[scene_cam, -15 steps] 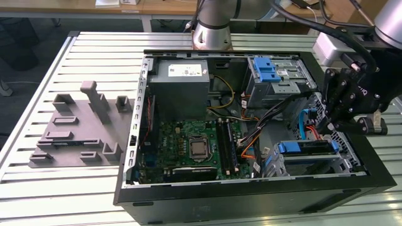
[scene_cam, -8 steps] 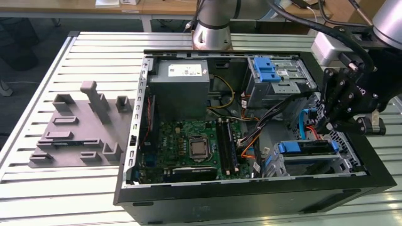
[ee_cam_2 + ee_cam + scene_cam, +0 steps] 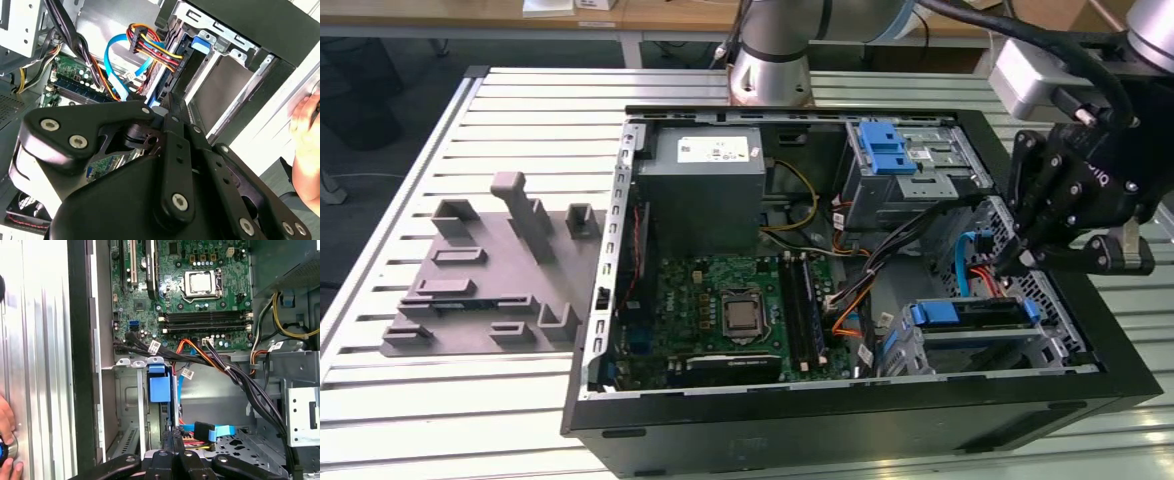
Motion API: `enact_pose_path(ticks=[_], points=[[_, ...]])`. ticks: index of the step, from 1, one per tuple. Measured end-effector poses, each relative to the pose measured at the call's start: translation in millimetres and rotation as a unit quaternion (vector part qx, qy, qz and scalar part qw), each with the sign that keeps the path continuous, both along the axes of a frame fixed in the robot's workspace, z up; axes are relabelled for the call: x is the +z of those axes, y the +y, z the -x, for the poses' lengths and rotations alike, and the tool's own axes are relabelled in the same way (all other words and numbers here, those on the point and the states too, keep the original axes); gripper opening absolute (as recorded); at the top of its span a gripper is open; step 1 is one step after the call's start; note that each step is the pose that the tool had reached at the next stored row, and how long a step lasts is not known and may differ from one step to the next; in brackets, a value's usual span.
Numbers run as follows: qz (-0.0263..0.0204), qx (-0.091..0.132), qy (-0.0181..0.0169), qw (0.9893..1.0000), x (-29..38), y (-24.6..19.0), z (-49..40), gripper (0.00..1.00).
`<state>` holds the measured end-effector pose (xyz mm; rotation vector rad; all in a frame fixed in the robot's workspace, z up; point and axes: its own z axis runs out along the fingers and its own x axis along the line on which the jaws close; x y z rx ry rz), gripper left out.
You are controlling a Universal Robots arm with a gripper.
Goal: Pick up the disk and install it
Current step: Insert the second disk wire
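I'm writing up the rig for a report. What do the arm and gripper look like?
The arm is silver-grey metal with rounded joints. The gripper is matte black, built of flat linkage plates joined by silver screws, with white lettering and a black cable running to it.

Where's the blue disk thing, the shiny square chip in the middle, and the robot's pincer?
disk (image 3: 970, 313), exterior view, on its blue carrier frame in the case's bay.
processor chip (image 3: 742, 312), exterior view, on its silver top.
pincer (image 3: 1017, 265), exterior view, between its fingertips above the disk.
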<state>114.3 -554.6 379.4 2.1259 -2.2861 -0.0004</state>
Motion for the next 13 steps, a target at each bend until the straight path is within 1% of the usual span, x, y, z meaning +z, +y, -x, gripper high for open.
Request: enact_pose_path(ticks=[6,13], points=[[0.0,0.0,0.0,1.0,5.8,0.1,4.7,0.11],[0.0,0.0,0.0,1.0,6.2,0.7,6.4,0.11]])
